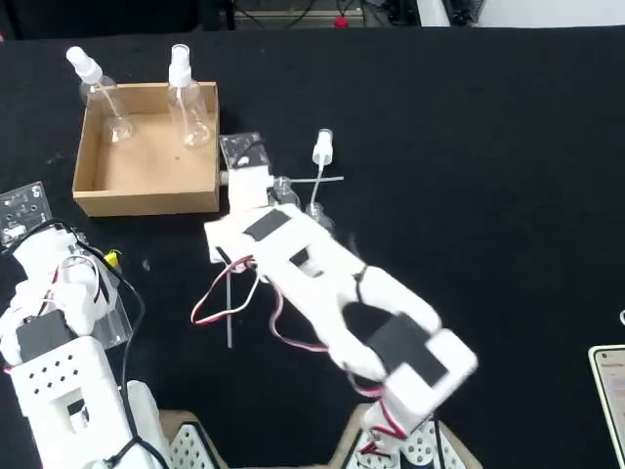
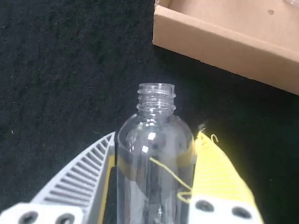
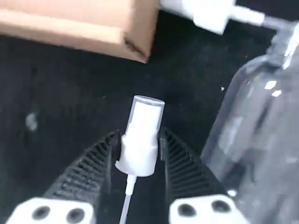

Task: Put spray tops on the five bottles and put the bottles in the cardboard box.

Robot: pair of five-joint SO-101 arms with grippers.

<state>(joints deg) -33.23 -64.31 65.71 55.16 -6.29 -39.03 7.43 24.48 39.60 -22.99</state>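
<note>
Cut off at the frame edge: the lower half of an uncapped clear bottle (image 2: 156, 100), clamped between the grey and yellow fingers of the left gripper (image 2: 156, 136), near a corner of the cardboard box (image 2: 224, 44). Tucked under the right arm (image 1: 322, 274) from above: the right gripper (image 3: 139, 133), fingers closed on a white spray top (image 3: 142, 116), dip tube trailing between them. Just beside it, blurred and partly out of frame, a second clear bottle (image 3: 252, 140). Inside the box, two topped bottles (image 1: 110, 117) (image 1: 191, 112), standing along the far wall. Outside it, on the black table (image 1: 488, 147), an untopped bottle (image 1: 322, 149), upright.

high: overhead, far, looking down | wrists: close, low, looking forward | shared: cardboard box (image 1: 146, 202)
</note>
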